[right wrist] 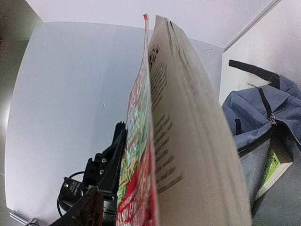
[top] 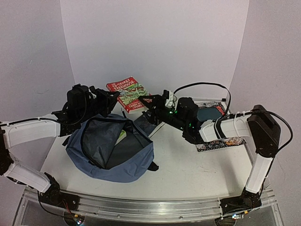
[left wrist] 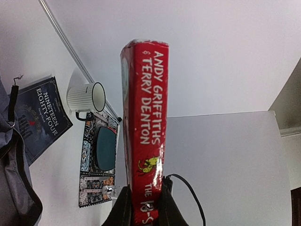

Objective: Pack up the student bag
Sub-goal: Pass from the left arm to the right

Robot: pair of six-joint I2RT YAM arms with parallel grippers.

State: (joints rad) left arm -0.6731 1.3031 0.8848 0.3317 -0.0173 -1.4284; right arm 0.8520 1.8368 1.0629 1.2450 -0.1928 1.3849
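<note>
The student bag (top: 110, 153) lies open on the table's left half, its dark lining showing and a green-edged book (top: 122, 136) inside; it also fills the right of the right wrist view (right wrist: 256, 110). Behind it a red paperback (top: 127, 92) is held up above the table. My left gripper (top: 109, 100) is shut on its spine end (left wrist: 143, 200). My right gripper (top: 155, 104) straddles the opposite edge of the red paperback (right wrist: 141, 179). Its visible finger (right wrist: 87, 209) stands apart from the cover, and the other finger is hidden behind the pages.
A dark navy book (top: 146, 123) lies flat just right of the bag's mouth. A white mug (top: 168, 97) stands behind my right gripper. A teal case (top: 210, 113) rests on a patterned mat (top: 221, 142) at the right, under the right arm.
</note>
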